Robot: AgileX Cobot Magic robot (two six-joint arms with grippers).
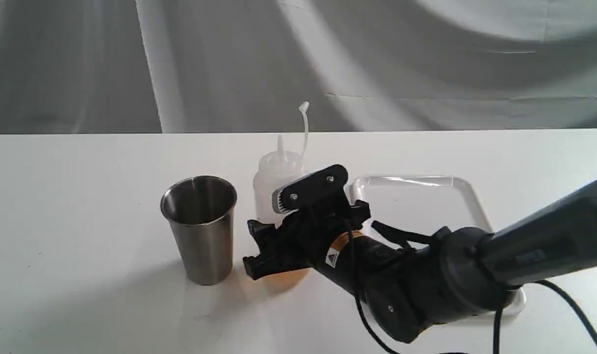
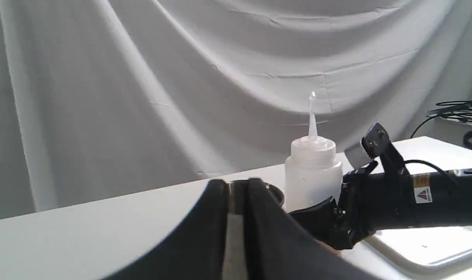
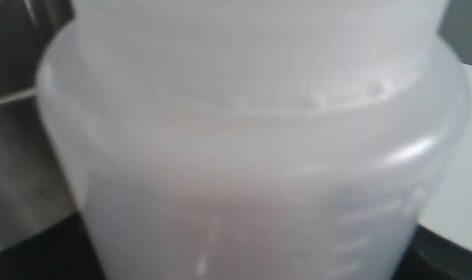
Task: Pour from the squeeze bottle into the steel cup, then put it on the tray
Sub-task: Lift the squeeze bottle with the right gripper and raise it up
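The squeeze bottle (image 1: 278, 173) stands upright on the table between the steel cup (image 1: 202, 236) and the white tray (image 1: 457, 186), with amber liquid showing at its base. My right gripper (image 1: 265, 231) has one finger on each side of the bottle's lower body; whether the pads press on it I cannot tell. In the right wrist view the bottle (image 3: 240, 136) fills the picture, and the cup (image 3: 10, 155) is beside it. My left gripper (image 2: 238, 194) is shut and empty, well above the table and aimed at the cup (image 2: 275, 193) and the bottle (image 2: 312, 175).
The right arm (image 1: 475, 275) reaches in over the tray's near side. A black cable (image 1: 574, 309) hangs from it. Grey cloth (image 1: 298, 59) backs the table. More cables (image 2: 465, 112) lie beyond the table's far end.
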